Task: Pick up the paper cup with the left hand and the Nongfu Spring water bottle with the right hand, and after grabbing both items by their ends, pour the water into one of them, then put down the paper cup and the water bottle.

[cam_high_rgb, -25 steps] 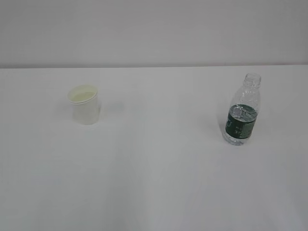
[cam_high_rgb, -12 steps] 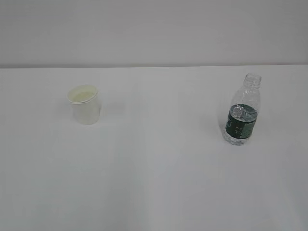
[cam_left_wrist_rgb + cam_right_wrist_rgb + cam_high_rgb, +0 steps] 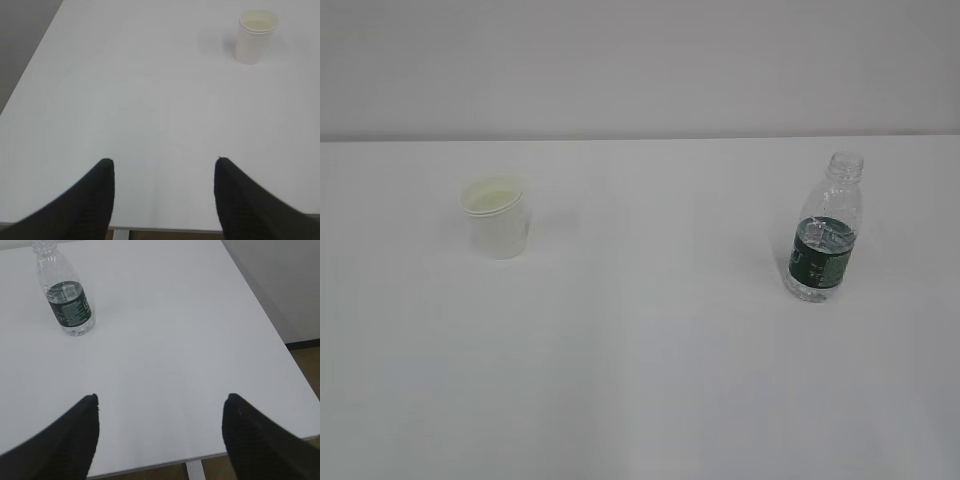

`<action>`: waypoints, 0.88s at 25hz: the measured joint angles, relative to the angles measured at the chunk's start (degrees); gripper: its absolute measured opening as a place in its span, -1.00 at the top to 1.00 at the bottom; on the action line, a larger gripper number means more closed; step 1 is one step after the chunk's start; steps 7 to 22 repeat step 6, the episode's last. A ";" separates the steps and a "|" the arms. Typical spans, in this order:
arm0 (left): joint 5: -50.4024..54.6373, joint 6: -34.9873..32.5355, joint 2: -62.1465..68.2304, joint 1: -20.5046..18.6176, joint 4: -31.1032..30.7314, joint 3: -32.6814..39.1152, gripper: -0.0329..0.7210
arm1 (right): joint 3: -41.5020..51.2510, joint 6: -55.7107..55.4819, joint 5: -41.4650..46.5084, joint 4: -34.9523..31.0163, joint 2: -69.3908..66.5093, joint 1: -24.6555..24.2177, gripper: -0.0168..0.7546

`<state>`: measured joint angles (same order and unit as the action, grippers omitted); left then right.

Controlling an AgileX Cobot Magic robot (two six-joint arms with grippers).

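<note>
The off-white paper cup (image 3: 497,220) stands upright on the left of the white table (image 3: 640,360); the left wrist view has the paper cup (image 3: 256,36) far ahead at upper right. The Nongfu Spring water bottle (image 3: 826,232) stands upright on the right, uncapped, with a dark green label and water low inside; in the right wrist view the bottle (image 3: 65,296) is far ahead at upper left. My left gripper (image 3: 164,162) is open over the table's near edge, nothing between its fingers. My right gripper (image 3: 160,397) is open wide, also empty. Neither arm shows in the exterior view.
The table's left edge (image 3: 30,75) runs close to my left gripper, its right edge (image 3: 265,320) close to my right gripper. A table leg (image 3: 195,470) and brown floor show below the near edge. A plain wall (image 3: 640,60) stands behind.
</note>
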<state>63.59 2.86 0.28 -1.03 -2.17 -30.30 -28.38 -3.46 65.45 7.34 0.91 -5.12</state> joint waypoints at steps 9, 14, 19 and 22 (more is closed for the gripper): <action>0.00 0.00 0.00 0.00 0.00 0.00 -0.24 | 0.00 0.00 0.00 0.00 0.00 0.00 -0.53; 0.00 0.00 0.00 0.00 0.00 0.00 -0.24 | 0.00 0.00 0.00 0.00 0.00 0.00 -0.53; 0.00 0.00 0.00 0.00 0.00 0.00 -0.24 | 0.00 0.00 0.00 0.00 0.00 0.00 -0.53; 0.00 0.00 0.00 0.00 0.00 0.00 -0.24 | 0.00 0.00 0.00 0.00 0.00 0.00 -0.53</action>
